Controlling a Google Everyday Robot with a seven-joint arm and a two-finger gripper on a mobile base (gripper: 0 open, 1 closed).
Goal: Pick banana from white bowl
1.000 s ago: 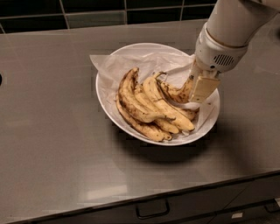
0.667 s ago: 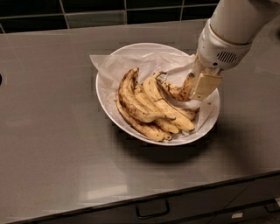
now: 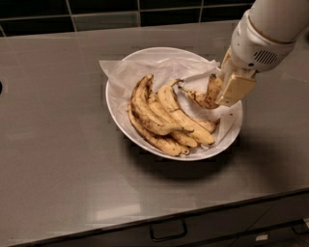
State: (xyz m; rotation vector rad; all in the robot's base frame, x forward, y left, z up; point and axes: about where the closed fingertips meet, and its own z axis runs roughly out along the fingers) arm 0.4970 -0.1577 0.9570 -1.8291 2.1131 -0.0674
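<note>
The white bowl [image 3: 118, 113], lined with crumpled white paper, sits on the grey counter. A bunch of longer brown-ridged bananas [image 3: 161, 118] lies in its middle. At the bowl's right side, the short speckled banana [image 3: 205, 96] with its thin dark stem pointing left is held in my gripper [image 3: 223, 91]. The gripper is shut on the banana and holds it slightly above the paper, right of the bunch. The beige fingers [image 3: 235, 89] cover the banana's right end.
The grey counter [image 3: 53, 144] surrounds the bowl. A dark tiled wall [image 3: 96, 9] runs along the back. Drawer fronts with a handle [image 3: 168, 231] sit below the counter's front edge. A dark round edge [image 3: 1, 87] shows at far left.
The gripper has risen a little with the speckled banana in it, lifting the banana off the paper and away from the bunch.
</note>
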